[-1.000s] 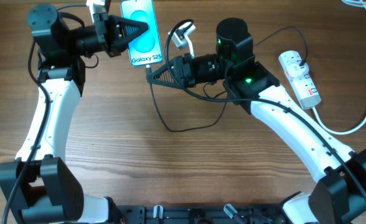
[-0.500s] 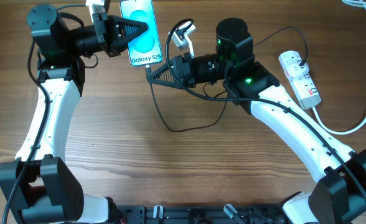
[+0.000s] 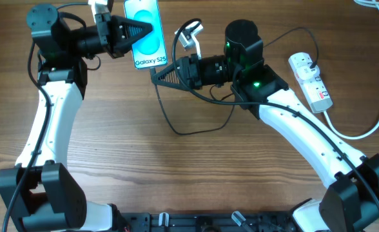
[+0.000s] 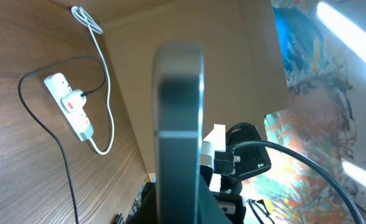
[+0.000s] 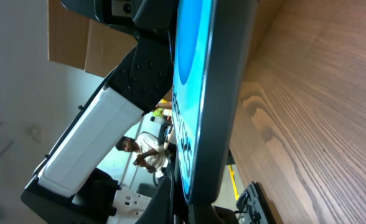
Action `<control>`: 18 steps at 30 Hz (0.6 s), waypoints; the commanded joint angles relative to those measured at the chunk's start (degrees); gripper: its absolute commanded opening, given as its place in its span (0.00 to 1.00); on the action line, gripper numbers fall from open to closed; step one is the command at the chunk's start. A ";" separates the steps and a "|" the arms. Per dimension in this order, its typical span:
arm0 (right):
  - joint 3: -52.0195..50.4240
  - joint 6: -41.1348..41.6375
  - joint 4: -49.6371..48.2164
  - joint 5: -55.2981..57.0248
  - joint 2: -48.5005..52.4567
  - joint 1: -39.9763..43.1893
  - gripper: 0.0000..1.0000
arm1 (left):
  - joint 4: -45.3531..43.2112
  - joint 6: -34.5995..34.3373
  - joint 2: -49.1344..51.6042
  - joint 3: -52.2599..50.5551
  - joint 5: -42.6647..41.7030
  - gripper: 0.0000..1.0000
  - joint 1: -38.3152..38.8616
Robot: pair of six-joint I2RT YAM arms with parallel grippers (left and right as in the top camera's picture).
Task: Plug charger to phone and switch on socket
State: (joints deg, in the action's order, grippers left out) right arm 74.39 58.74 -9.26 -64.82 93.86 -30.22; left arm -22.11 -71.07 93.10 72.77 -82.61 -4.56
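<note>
Overhead: grips the phone (image 3: 148, 40) in the left gripper (image 3: 141, 29), jaws closed on it, well left of the socket (image 3: 310, 80). Pinches the charger (image 3: 167, 122) in the right gripper (image 3: 156, 75), jaws closed, connector hidden. Left wrist: shows the phone's blurred edge, jaws concealed behind it. Right wrist: crops the phone's screen; jaws indistinct.

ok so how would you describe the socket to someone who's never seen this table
Look at the right side of the wooden table, just past the right arm. The socket lies flat there: a white strip with rounded ends. Unlike anything nearby, it has a thick white cord leaving one end and a white plug in it.
</note>
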 commanded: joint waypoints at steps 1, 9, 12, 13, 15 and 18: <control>1.22 -0.04 -2.80 10.43 0.44 1.86 0.04 | 0.07 1.62 -0.96 0.31 -7.39 0.04 2.47; 1.22 0.37 -6.82 15.13 0.44 2.49 0.04 | 0.09 1.62 -0.96 0.31 -7.41 0.04 2.97; 1.22 -0.24 -7.06 15.93 0.44 2.56 0.04 | 0.07 1.62 -0.96 0.31 -7.41 0.04 2.97; 1.22 -0.42 -6.93 15.78 0.44 2.60 0.04 | 0.09 1.62 -0.96 0.31 -7.41 0.04 2.95; 1.22 -0.33 -7.21 15.72 0.44 2.84 0.04 | 0.07 1.64 -0.96 0.31 -7.41 0.04 2.95; 1.22 -0.28 -7.76 14.67 0.44 3.76 0.57 | 0.07 1.64 -0.96 0.31 -7.41 0.04 2.95</control>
State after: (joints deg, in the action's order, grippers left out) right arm 73.52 59.09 -14.61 -60.71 93.89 -29.78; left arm -22.22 -70.98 93.10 73.49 -79.70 -4.23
